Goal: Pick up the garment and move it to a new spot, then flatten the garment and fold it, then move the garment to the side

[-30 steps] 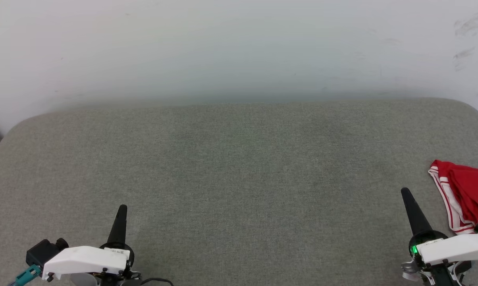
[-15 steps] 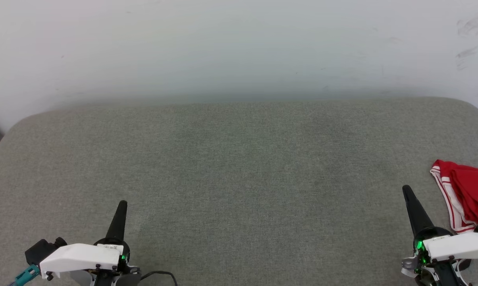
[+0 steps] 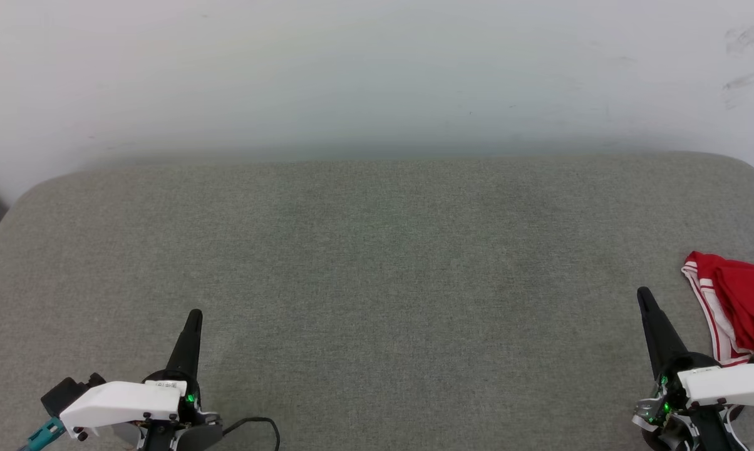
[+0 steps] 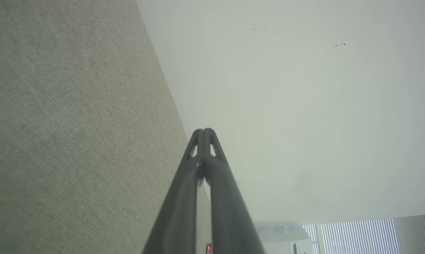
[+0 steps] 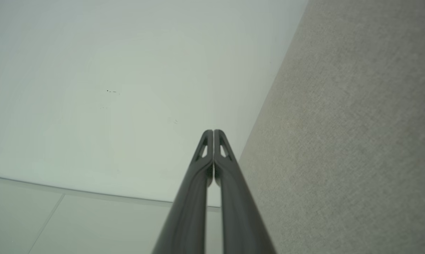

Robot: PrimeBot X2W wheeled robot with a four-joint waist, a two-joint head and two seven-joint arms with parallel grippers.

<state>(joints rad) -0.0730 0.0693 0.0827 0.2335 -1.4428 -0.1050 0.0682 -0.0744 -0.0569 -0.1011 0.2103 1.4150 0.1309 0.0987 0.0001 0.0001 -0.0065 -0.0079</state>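
Red garment, striped trim, mostly out of frame: probably light, limp; pinch trim edge; left pincer, right pincer closed, empty.

Counted one garment, red with striped trim; counted two grippers: left gripper, right gripper; noted two long dark fingers on each, four in all; found one grey padded surface; one pale wall behind it; logged one black cable and one teal connector beside left gripper's base; saw two white wrist covers, one per arm; spotted one set of window blinds in left wrist view.
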